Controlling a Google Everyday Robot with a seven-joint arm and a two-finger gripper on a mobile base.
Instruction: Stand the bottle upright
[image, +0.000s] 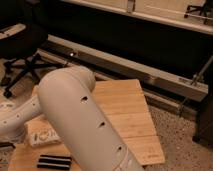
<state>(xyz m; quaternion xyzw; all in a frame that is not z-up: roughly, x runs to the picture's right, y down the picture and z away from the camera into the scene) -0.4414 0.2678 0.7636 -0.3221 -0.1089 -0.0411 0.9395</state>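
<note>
Camera view: white arm (80, 120) fills the foreground over the wooden table (125, 107). The bottle (44, 136) lies on its side near the table's left edge, with a black block (54, 161) just in front. Gripper (4, 145) sits at lower left beside the bottle, mostly cut off, fingers partly open; contact with the bottle cannot be told.
</note>
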